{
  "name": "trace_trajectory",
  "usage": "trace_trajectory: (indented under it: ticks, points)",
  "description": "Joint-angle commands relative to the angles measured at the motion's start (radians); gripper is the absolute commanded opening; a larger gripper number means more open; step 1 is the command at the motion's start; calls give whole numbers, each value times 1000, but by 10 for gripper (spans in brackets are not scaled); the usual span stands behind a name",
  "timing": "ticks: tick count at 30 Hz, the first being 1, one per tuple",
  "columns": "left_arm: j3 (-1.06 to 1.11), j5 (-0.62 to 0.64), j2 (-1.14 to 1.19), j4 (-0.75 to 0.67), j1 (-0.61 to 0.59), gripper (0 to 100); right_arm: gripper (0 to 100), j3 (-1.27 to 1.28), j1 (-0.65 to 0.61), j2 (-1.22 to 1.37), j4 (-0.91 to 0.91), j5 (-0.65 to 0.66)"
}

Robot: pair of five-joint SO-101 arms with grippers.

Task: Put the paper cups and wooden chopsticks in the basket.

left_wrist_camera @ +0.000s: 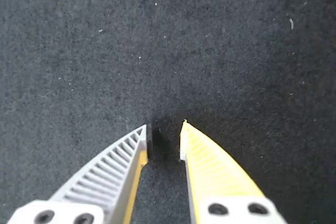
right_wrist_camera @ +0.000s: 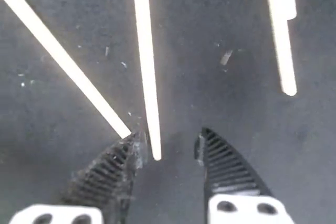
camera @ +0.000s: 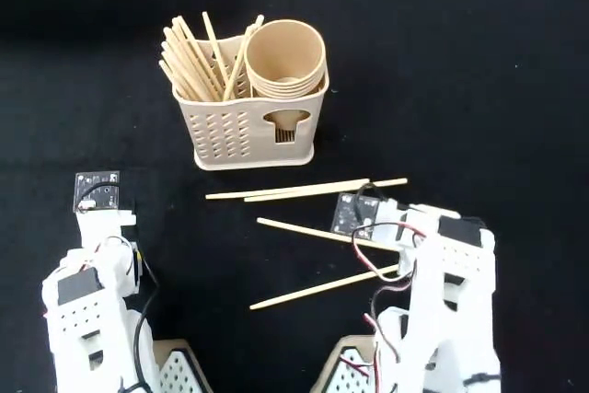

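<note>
Wooden chopstick (right_wrist_camera: 147, 66), its end between the right arm's parted jaws.

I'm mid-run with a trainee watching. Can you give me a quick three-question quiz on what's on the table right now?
1. True or false: the paper cups already sit stacked inside the basket.
2. Multiple choice: how many wooden chopsticks lie loose on the table? A two, B four, C six.
3. Short answer: which arm's open fingers have the tip of a loose chopstick between them?

Key: 1 true. 2 B. 3 the right tool.
</note>
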Motion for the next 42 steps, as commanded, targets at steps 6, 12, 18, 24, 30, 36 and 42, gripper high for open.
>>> trace_trajectory:
  ticks: [6,12,18,24,30,36,42]
  points:
    - [2,-5,2,-20,-10,123,209,-59,-336,-291,247,-299]
    - [2,-5,2,-20,-10,123,177,136,-635,-392,328,-311]
    - [2,-5,2,-20,-10,123,178,231,-678,-401,324,-311]
    - [2,-5,2,-20,-10,123,190,294,-678,-395,207,-356]
    - [2,-5,2,-20,-10,123,238,234,-681,-395,176,-514]
    - [2,-5,2,-20,-10,123,230,128,-806,-394,272,-605]
    - [2,-5,2,-20,-10,123,230,45,-922,-371,293,-700]
